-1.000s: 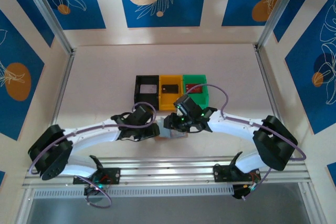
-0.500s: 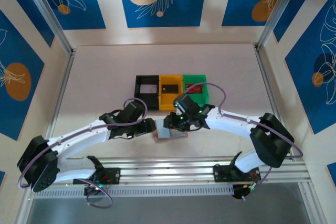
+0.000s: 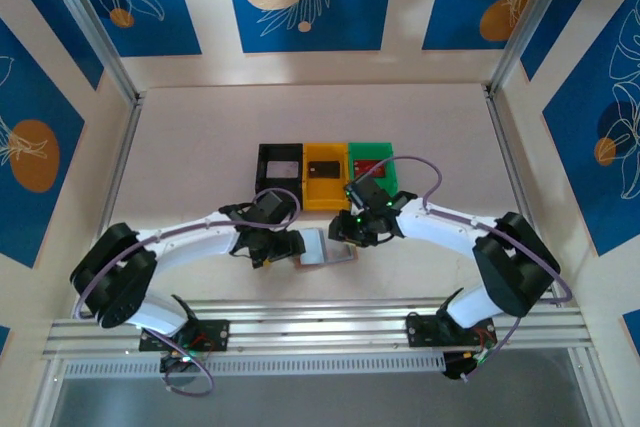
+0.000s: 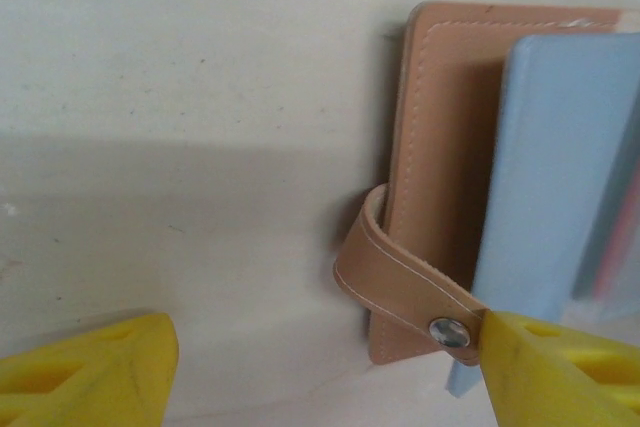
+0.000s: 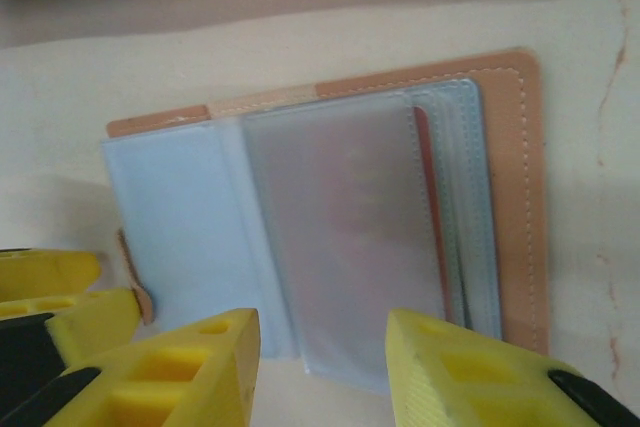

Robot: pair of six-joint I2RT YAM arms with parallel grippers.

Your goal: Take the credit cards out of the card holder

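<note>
— How do I get one out cleanly?
— My left gripper (image 4: 320, 377), released, should pin the snap tab (image 4: 400, 282) side; my right gripper (image 5: 320, 367), also released, should pinch the red credit card (image 5: 428, 207).
— And the card holder (image 5: 330, 227)?
— Open flat on the bench (image 4: 180, 77) near the bins (image 3: 325, 175); tan leather, pale-blue sleeves up.
</note>
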